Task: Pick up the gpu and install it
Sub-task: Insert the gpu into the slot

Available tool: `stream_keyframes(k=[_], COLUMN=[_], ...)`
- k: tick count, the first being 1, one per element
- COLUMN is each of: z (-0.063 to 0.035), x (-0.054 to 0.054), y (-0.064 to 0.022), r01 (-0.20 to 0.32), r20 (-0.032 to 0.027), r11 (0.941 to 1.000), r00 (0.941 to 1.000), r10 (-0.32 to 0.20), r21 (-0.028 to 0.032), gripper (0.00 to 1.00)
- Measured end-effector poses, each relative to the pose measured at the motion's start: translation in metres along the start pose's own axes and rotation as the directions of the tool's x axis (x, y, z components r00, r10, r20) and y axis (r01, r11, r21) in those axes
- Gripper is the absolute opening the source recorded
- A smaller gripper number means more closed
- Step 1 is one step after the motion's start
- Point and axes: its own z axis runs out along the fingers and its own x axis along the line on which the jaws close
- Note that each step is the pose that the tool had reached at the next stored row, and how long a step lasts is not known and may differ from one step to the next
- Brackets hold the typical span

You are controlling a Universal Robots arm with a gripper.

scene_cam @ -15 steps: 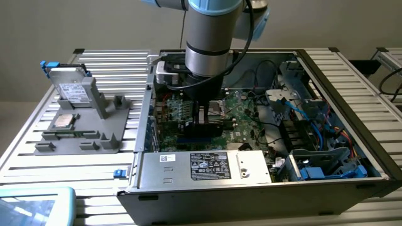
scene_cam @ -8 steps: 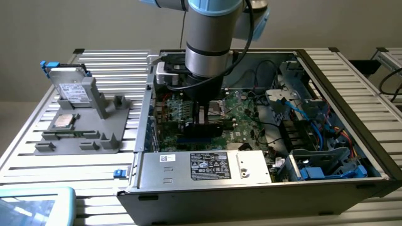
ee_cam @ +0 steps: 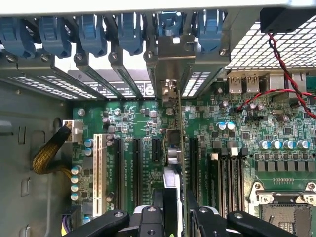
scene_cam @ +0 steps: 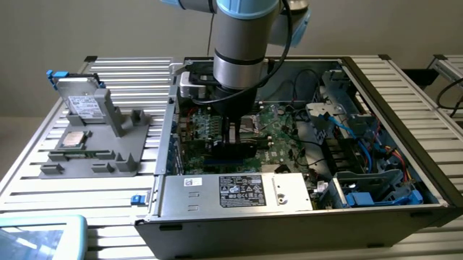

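Gripper [ee_cam: 174, 200] is clamped on the graphics card [ee_cam: 173, 153], which is held upright and edge-on so its connector is lined up over a motherboard [ee_cam: 237, 143] slot, bracket [ee_cam: 173, 54] toward the case rear.

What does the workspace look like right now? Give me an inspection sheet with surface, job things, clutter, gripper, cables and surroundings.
Surface: slatted table with an open PC case on it.
Job's things: gpu edge-on between the jaws, over the motherboard slots; whether it is seated cannot be told.
Clutter: grey holder beside the case, carrying a drive and a CPU chip.
Grippers: gripper inside the case, jaws shut on the gpu.
Cables: blue cables at the exterior view's right; red-black wires; yellow bundle.
Surroundings: plain wall; blue-framed panel at the table's corner.
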Motion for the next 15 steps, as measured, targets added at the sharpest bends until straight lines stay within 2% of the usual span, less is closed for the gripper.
stream_keyframes(k=[15], z=[0.0], x=[0.0002], y=[0.0], r01=[-0.02], r20=[0.0042], r11=[0.9998], r00=[0.9998], r10=[0.02], r21=[-0.0009], gripper=[0.27])
